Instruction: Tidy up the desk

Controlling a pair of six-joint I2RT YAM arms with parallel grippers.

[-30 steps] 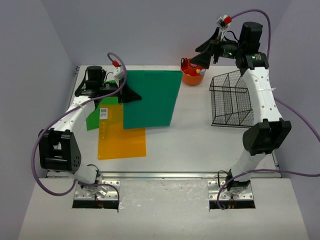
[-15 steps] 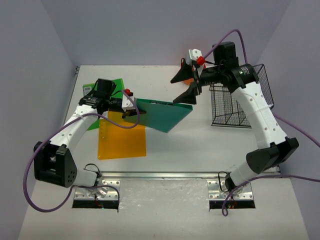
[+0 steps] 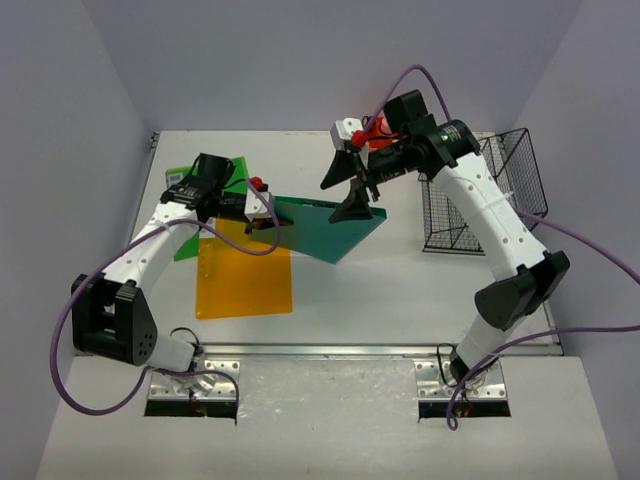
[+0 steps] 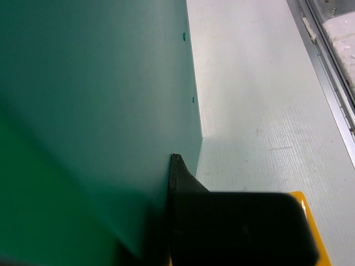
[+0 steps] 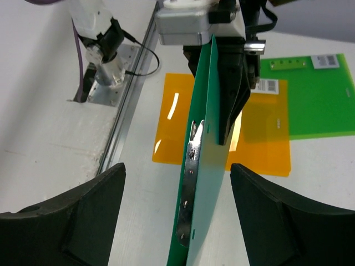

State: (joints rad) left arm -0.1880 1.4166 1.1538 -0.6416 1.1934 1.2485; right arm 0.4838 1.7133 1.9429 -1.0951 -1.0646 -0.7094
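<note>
Since 1 second ago the right arm has swung from the back right corner to the middle of the counter (image 3: 400, 290), and the dark green folder (image 3: 325, 235), then already held up by the left hand, now stands tilted up on 1 edge. The left hand (image 3: 270, 228) is clenched on the folder's left edge; in the right wrist view its dark fingers pinch the far end of the sheet. The right hand (image 3: 345, 192) is released, with 1 finger on each side of the folder's raised free edge and clear gaps between finger and sheet, so it grips nothing. A metal clip strip (image 5: 190, 183) runs down the folder's inner face.

The white counter spans the whole floor of the lavender enclosure, its metal rail along the near edge. On it an orange transparent sleeve (image 3: 243, 280) lies flat partly under the lifted folder, a light green folder (image 3: 200, 215) with a barcode label lies behind the left arm, and the black wire basket (image 3: 480, 205) stands at the right, just beyond the right arm.

This looks like the handover step: passing the folder from left to right, probably toward the basket. Next, the right hand would need to close squarely on the edge before the left lets go. Closing off-centre or on the clip could twist the thin sheet or let it slip.
</note>
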